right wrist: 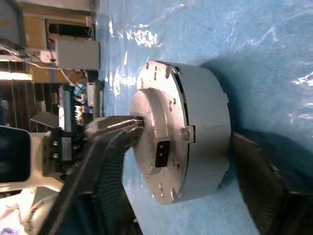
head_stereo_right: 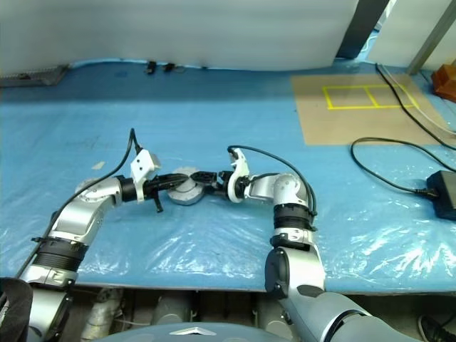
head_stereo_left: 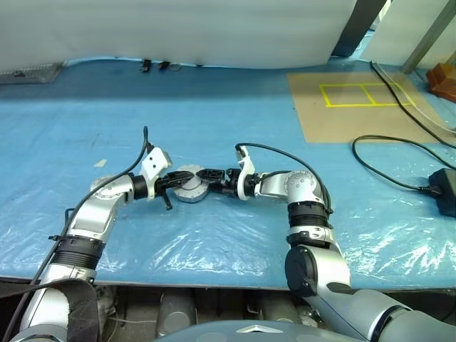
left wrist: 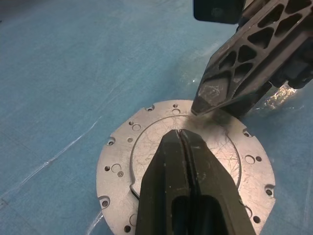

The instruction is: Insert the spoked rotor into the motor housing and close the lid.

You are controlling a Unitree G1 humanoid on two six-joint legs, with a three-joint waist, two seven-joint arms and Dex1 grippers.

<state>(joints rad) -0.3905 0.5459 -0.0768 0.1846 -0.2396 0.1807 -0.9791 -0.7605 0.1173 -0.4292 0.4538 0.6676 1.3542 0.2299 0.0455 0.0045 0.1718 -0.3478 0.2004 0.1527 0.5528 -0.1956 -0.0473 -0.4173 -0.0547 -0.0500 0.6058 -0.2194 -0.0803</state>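
The lid (left wrist: 146,142), a plain grey disc with small holes around its rim, lies flat on top of the motor housing (right wrist: 210,122), a grey round body on the blue sheet. The spoked rotor is hidden. My left gripper (left wrist: 181,132) is shut, and its tips rest on the middle of the lid. From the other side, my right gripper (head_stereo_left: 209,174) stands open around the stack. One of its fingers (right wrist: 102,156) lies on the lid's top face. The other finger (right wrist: 264,181) is down beside the housing's base.
A blue plastic sheet (head_stereo_left: 214,107) covers the table. At the back right lies a brown board (head_stereo_left: 356,107) with yellow taped squares. A black cable (head_stereo_left: 385,164) runs to a black box (head_stereo_left: 445,189) at the right edge. The table's front edge is close to me.
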